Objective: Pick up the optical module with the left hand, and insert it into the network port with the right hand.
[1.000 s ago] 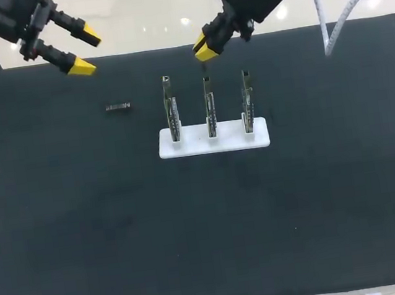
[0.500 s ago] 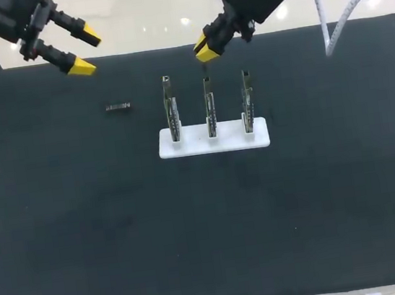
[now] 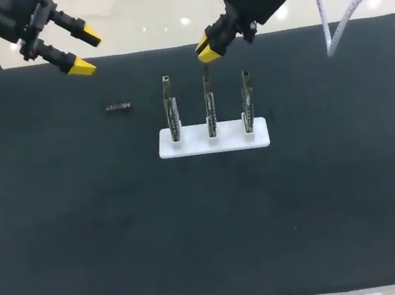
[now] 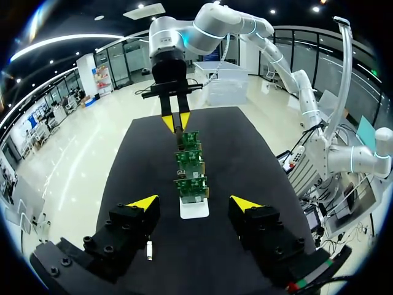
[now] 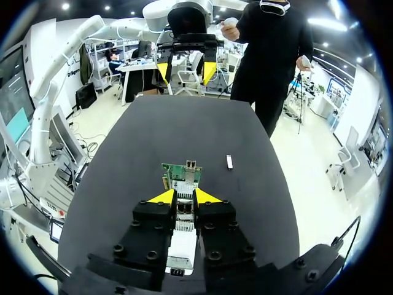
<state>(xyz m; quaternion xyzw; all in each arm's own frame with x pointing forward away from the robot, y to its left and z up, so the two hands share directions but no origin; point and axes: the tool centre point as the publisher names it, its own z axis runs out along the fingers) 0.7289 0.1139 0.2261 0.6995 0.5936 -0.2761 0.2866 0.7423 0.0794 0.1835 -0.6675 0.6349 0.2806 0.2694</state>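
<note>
The optical module (image 3: 118, 107), a small dark bar, lies flat on the black mat left of the white base (image 3: 214, 146). It also shows under my left gripper's finger (image 4: 149, 250) and off beside the boards (image 5: 229, 161). Three upright circuit boards (image 3: 209, 109) with ports on top stand in the base. My left gripper (image 3: 87, 51) hangs wide open at the far left, above and behind the module, holding nothing. My right gripper (image 3: 206, 48) hovers just over the middle board, fingers a narrow gap apart; another optical module is held in the gap.
The black mat (image 3: 208, 226) covers the whole table. The white base with its row of boards (image 4: 190, 184) stands mid-table toward the far side. My right gripper (image 4: 175, 121) sits at the far end of that row in the left wrist view.
My right gripper has stayed above the middle board. The left arm and the module have not moved.
</note>
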